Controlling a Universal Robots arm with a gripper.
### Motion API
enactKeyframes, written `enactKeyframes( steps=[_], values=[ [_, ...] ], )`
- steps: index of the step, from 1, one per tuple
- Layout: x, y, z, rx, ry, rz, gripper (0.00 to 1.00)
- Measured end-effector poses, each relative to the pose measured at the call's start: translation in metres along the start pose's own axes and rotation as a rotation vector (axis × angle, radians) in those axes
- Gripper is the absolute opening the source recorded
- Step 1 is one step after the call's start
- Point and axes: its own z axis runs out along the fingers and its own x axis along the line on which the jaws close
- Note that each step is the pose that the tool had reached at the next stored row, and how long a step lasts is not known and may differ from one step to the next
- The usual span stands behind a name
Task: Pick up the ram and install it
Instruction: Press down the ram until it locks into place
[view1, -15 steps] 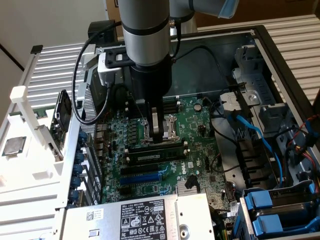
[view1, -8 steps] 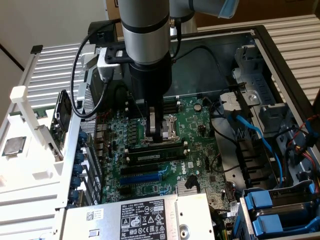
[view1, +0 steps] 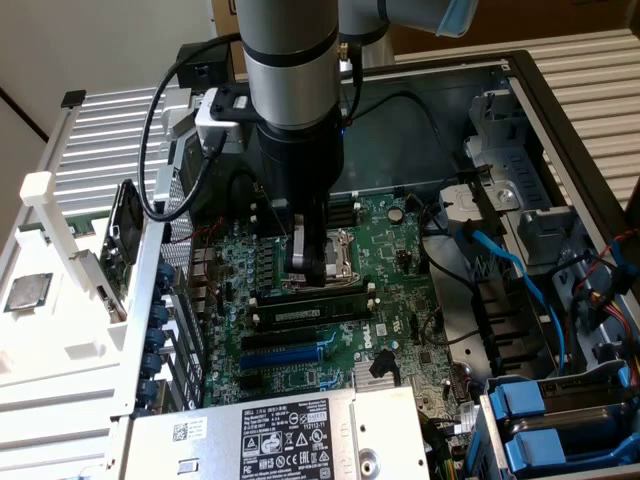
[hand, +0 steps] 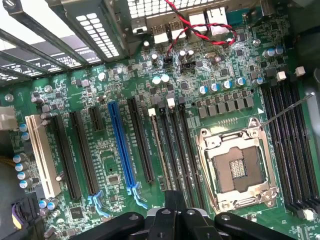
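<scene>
Ram, a long thin green circuit-board stick (view1: 308, 296), is seen seated edge-up in a black memory slot (hand: 161, 150) beside the silver CPU socket (hand: 234, 170), directly below the black gripper (view1: 312, 268), whose finger state cannot be determined.

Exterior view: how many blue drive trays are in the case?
2. Both sit in the case's corner at the exterior view's lower right: one tray nearer the motherboard, the other just below it toward the picture's edge. More may lie beyond the frame.
</scene>
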Motion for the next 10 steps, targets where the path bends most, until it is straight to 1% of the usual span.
enactKeyframes(
  steps=[1, 10],
  values=[
    [0.0, 0.0, 0.0002, 0.0011, 0.001, 0.039, 0.11],
    [0.0, 0.0, 0.0006, 0.0048, 0.0048, 0.177, 0.11]
  ],
)
